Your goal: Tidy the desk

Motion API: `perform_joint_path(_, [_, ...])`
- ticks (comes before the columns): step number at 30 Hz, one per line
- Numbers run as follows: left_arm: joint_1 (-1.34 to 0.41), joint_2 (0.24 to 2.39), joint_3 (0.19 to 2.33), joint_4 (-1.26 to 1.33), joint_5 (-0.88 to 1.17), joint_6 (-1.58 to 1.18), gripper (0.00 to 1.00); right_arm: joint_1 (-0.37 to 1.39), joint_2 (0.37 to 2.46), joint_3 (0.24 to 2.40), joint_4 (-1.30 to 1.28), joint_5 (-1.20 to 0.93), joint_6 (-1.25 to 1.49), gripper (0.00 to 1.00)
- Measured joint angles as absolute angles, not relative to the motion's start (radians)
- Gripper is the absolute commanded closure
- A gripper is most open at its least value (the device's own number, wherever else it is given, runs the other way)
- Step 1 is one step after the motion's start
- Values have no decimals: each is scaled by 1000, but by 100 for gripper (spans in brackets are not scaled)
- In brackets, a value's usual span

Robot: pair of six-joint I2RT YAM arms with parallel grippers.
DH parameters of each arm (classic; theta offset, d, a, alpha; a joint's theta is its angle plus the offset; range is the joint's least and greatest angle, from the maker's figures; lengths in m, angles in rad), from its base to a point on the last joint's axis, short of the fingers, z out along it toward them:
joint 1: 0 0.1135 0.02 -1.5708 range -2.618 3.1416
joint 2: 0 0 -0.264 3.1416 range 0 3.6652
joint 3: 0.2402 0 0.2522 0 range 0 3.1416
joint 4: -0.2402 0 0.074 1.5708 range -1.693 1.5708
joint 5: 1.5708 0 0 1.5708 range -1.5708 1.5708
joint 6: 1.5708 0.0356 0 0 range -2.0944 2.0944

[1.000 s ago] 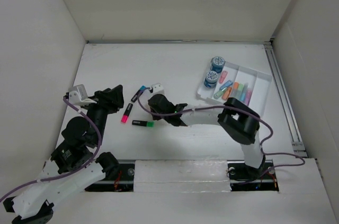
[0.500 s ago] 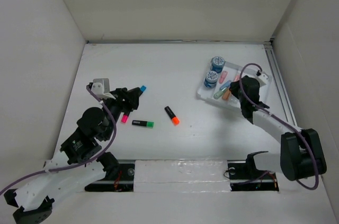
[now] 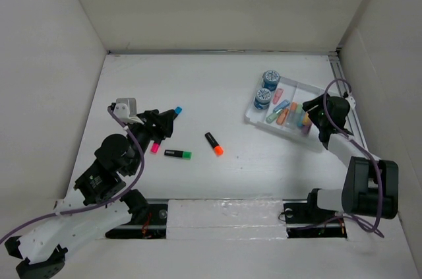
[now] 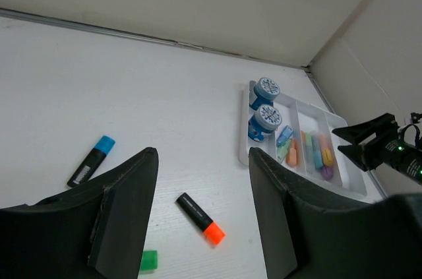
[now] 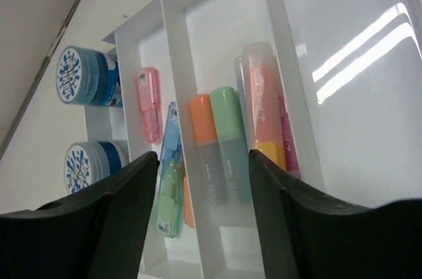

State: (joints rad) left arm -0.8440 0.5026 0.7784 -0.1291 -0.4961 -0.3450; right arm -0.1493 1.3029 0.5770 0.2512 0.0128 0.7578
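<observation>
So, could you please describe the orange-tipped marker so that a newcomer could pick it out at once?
Look at the middle of the white desk, between the compartmented tray on the right and three other markers on the left. The orange-capped marker lies alone there, black-bodied and slanted. Only its cap is orange: the others are the green marker, the pink marker and the blue marker.

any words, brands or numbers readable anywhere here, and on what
No text here can be quoted with certainty.
On the peach highlighter in the tray: faint print along the barrel, too blurred to read.
On the blue-capped marker: a pale label, too small to read.
On the round blue tubs: a patterned top, no legible words.
</observation>
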Motion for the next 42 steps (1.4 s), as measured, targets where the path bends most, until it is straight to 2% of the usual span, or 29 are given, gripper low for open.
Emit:
perform_joint_path(1, [-844, 503, 778, -129, -496, -345, 47, -152, 1300, 577, 252, 2, 757, 34])
perform_joint_path(3, [-844, 503, 778, -129, -496, -345, 47, -150, 1284, 577, 252, -17, 754, 53])
perform_joint_path(4, [-844, 503, 778, -130, -496, -345, 47, -143, 1271, 577, 253, -27, 752, 66])
perform_joint_path(5, [-844, 503, 778, -129, -496, -345, 47, -132, 1256, 577, 257, -34, 750, 90])
perform_joint_path(6, [-844, 503, 778, -129, -497, -345, 47, -113, 1241, 577, 265, -44, 744, 100])
perform_joint_path(10, [-844, 503, 778, -130, -498, -345, 47, 79, 1227, 595, 295, -52, 713, 100])
perform_joint_path(13, [-844, 503, 778, -130, -502, -345, 47, 331, 1307, 668, 287, -45, 664, 70])
perform_joint_path(14, [-844, 503, 778, -130, -504, -345, 47, 419, 1350, 706, 282, -42, 646, 47])
perform_joint_path(15, [-844, 503, 778, -130, -505, -345, 47, 500, 1396, 741, 273, -28, 629, 39])
perform_joint_path(17, [-844, 503, 778, -130, -508, -345, 47, 640, 1485, 811, 241, 16, 590, 29])
perform_joint_path(19, [-844, 503, 778, -130, -509, -345, 47, 751, 1571, 879, 195, 81, 556, 28])
perform_joint_path(24, [-844, 503, 778, -130, -509, -345, 47, 926, 1760, 1023, 61, 228, 500, 33])
perform_joint_path(29, [-844, 503, 778, -130, -508, -345, 47, 982, 1837, 1053, -29, 311, 493, 40])
perform_joint_path(30, [-844, 503, 778, -130, -508, -345, 47, 982, 1845, 1054, -35, 331, 492, 46])
perform_joint_path(31, [-844, 503, 778, -130, -508, -345, 47, 982, 1853, 1065, -42, 346, 493, 58])
perform_joint_path(32, [-844, 503, 778, -130, -508, -345, 47, 982, 1861, 1074, -51, 364, 494, 78])
perform_joint_path(35, [-844, 503, 778, -130, -508, -345, 47, 983, 1886, 1108, -56, 420, 507, 96])
perform_joint_path(42, [-844, 503, 778, -130, -508, -345, 47, 950, 1810, 1055, -65, 462, 537, 97])
